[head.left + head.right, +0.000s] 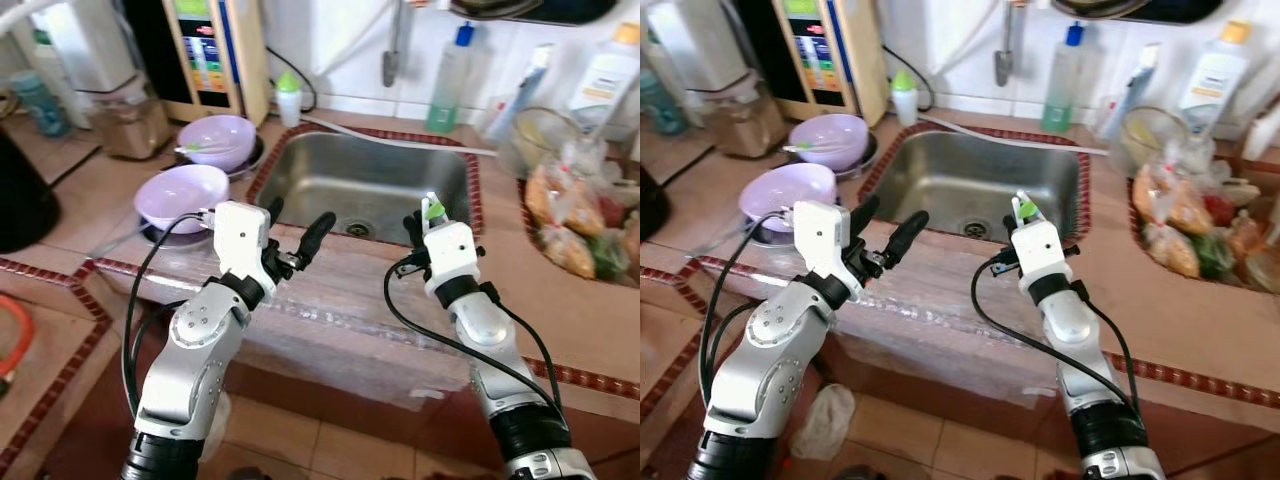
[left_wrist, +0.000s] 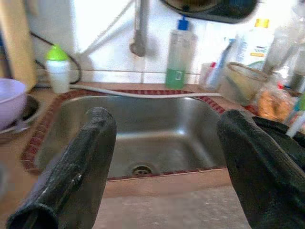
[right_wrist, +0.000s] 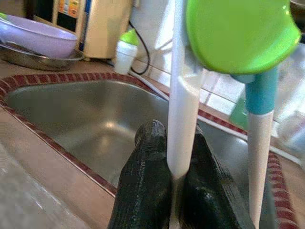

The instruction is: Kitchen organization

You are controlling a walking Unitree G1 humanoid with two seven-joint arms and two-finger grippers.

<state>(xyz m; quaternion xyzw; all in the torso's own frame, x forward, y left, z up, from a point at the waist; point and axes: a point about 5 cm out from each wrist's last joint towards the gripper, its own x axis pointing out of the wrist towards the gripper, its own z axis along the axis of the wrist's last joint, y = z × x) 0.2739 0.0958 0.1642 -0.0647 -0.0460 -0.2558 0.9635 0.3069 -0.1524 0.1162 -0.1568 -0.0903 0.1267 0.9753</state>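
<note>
While my right tool point(image 1: 428, 222) pinches a white-handled utensil with a green head point(image 3: 209, 52) upright between its closed black fingers point(image 3: 143, 191), it hovers over the front edge of the stainless steel sink point(image 1: 370, 185) set in the tiled bench point(image 1: 560, 300). I see my left tool point(image 1: 297, 233) beside it, fingers spread wide and holding nothing, at the sink's front left corner. Two lilac bowls point(image 1: 182, 195) sit left of the sink, with a green-capped white bottle point(image 1: 288, 98) behind.
</note>
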